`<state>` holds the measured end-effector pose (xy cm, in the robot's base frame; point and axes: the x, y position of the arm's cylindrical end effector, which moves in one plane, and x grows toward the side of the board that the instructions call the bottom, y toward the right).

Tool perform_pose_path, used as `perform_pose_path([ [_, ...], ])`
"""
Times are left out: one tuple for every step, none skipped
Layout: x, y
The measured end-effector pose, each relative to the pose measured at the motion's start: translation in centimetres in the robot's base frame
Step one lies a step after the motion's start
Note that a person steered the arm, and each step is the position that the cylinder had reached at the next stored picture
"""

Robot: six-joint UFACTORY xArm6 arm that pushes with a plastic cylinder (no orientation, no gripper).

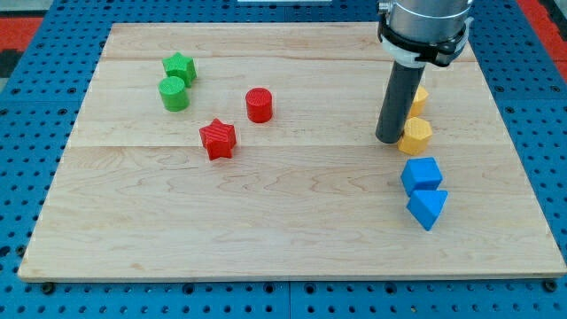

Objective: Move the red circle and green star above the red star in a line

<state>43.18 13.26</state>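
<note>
The red star point(218, 139) lies left of the board's middle. The red circle point(259, 105) stands just up and to the right of it. The green star point(180, 67) sits at the upper left, with a green circle point(174, 93) touching it just below. My tip point(388, 139) rests on the board at the right, far from the red and green blocks, right beside a yellow hexagon point(415, 136) on its right.
A second yellow block point(419, 98) is partly hidden behind the rod. A blue cube point(422, 175) and a blue triangle point(428, 208) lie below the yellow hexagon. The wooden board point(283, 248) sits on a blue pegboard.
</note>
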Motion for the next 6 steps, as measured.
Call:
perform_pose_path([
  [0.0,0.0],
  [-0.2,0.0],
  [-1.2,-0.5],
  [-4.5,-4.5],
  [-5.8,-8.9],
  [-5.5,-13.3],
])
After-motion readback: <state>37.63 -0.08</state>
